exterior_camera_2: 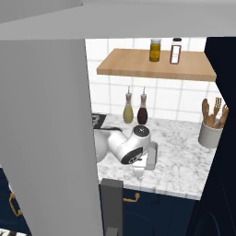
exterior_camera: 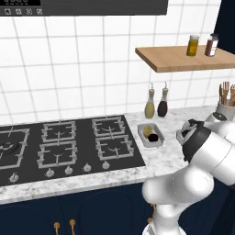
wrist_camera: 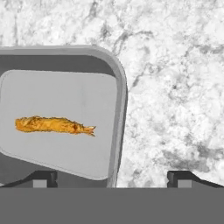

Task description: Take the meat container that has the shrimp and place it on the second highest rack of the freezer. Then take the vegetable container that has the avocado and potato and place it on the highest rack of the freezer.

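Meat container (wrist_camera: 61, 122), holding one shrimp (wrist_camera: 54, 125), is straddled at its rim by the fully opened, empty gripper (wrist_camera: 111, 177).

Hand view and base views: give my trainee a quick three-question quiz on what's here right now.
1. True or false: the shrimp lies inside the meat container.
2. What stands beside the stove: A) the vegetable container, B) a kettle, C) a plate?
3. Fill in: the gripper is ____ above the marble counter.

Key: 1 true. 2 A. 3 open, with one fingertip over the tray and one over bare counter.
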### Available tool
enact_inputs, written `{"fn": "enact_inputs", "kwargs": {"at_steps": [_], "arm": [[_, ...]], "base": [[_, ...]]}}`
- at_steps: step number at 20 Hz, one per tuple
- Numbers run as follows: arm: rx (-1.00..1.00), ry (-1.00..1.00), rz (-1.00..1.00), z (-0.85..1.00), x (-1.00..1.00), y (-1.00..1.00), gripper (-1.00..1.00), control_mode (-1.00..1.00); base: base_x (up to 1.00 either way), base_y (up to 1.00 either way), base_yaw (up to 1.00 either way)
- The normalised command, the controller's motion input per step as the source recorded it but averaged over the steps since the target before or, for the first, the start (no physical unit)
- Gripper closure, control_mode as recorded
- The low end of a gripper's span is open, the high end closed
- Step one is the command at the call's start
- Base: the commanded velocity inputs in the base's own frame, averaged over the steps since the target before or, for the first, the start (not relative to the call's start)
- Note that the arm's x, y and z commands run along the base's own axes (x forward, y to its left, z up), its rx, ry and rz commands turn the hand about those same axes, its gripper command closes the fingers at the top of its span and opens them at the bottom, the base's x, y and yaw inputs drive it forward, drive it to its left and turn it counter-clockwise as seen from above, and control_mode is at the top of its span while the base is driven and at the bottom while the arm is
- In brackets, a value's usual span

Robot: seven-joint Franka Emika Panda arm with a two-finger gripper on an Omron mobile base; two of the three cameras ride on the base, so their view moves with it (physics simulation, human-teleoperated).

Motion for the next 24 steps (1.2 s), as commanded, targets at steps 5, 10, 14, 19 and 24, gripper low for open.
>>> {"fn": "enact_inputs", "kwargs": {"at_steps": [5,10,14,19,24], "arm": [[0.04,0.02,-0.03,-0.12,0.16,-0.08,-1.00,-1.00],[0.01,0.03,0.00,-0.31,0.00,-0.03,-1.00,-1.00],[0.00,0.07,0.00,-0.36,0.00,0.00,1.00,-1.00],[0.01,0.02,0.00,-0.18,0.00,0.00,1.00,-1.00],[0.01,0.00,0.00,-0.02,-0.06,0.00,1.00,-1.00]], "base": [[0.00,0.00,0.00],[0.00,0.00,0.00],[0.00,0.00,0.00],[0.00,0.00,0.00],[0.00,0.00,0.00]]}}
